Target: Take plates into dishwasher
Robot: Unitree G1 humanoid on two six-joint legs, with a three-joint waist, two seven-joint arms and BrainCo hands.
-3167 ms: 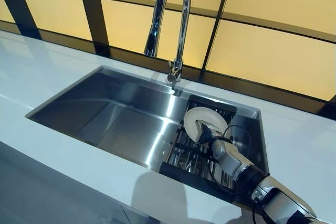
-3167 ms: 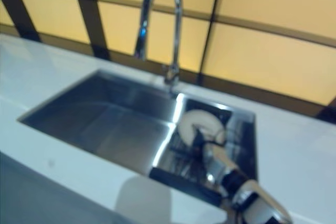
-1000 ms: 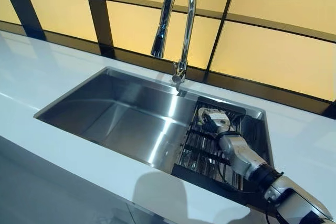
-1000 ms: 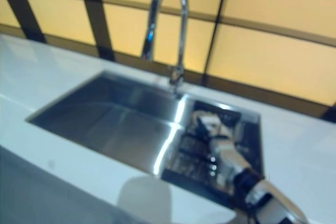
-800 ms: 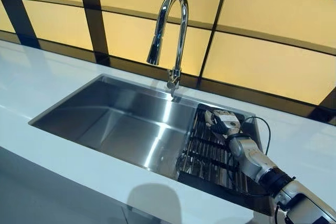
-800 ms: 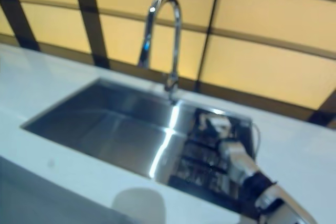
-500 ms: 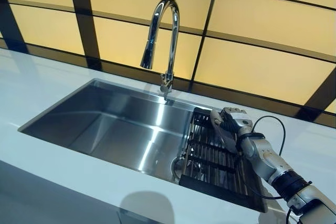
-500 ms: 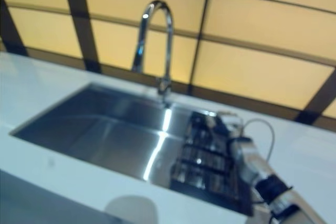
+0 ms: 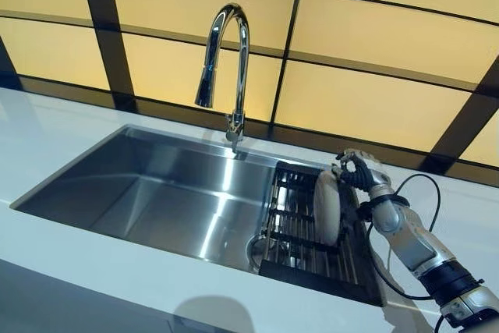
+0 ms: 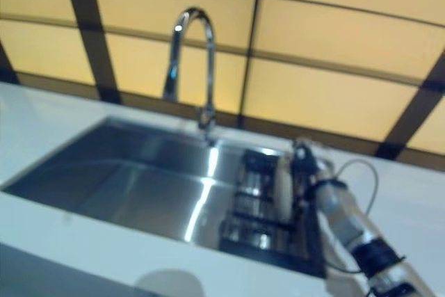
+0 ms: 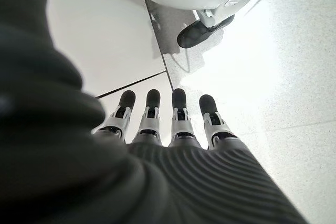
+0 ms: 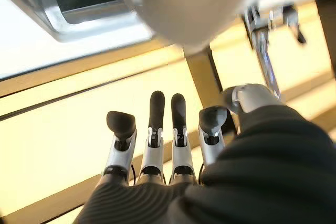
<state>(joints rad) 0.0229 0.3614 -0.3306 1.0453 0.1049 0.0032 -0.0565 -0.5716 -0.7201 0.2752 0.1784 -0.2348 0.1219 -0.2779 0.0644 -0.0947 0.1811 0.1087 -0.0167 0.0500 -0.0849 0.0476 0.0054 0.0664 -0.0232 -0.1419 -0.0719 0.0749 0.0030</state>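
My right hand (image 9: 357, 174) is up over the right end of the sink, fingers and thumb curled on the top rim of a white plate (image 9: 326, 208). The plate hangs upright and edge-on below the hand, just above the black dish rack (image 9: 300, 193) set in the sink's right end. In the right wrist view the plate (image 12: 178, 9) shows as a pale blur past the fingertips (image 12: 157, 103). My left hand (image 11: 173, 129) appears only in the left wrist view, fingers straight over a pale floor, holding nothing.
The steel sink (image 9: 117, 136) is sunk into a white counter (image 9: 47, 122). A tall chrome faucet (image 9: 222, 52) arches over its back edge, left of the rack. Behind runs a wall of yellow panels with dark frames (image 9: 374, 91).
The right hand has taken the plate off the rack, turned it edge-on and raised it toward the sink's right rim. The head camera has tilted up, shifting the whole picture.
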